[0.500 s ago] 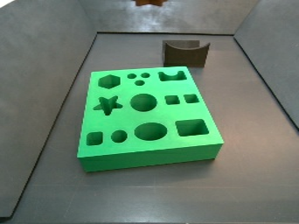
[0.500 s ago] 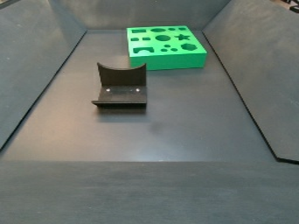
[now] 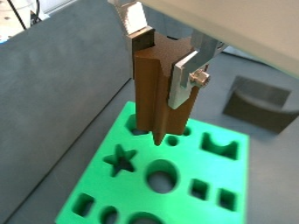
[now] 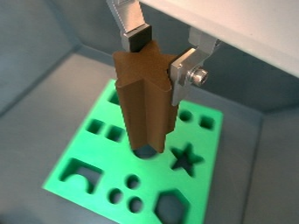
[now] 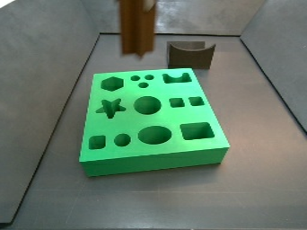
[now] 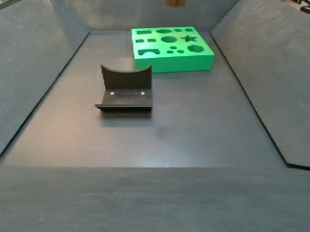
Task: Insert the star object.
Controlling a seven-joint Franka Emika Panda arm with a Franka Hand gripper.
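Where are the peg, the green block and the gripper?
Peg (image 4: 145, 101): a wrist view, middle of its ridged side.
Green block (image 5: 150, 154): a side view, front wall.
Gripper (image 3: 160, 57): a wrist view, midway between fingertips, above the block.

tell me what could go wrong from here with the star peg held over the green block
1. The star object, clamped in the gripper above the green block, looks lined up near small holes in a wrist view, not the star-shaped hole; lowering now could jam it.
2. Its ridges may not match the hole's points, so it could catch on the rim.
3. The fingers grip only its top, so contact could tilt it.
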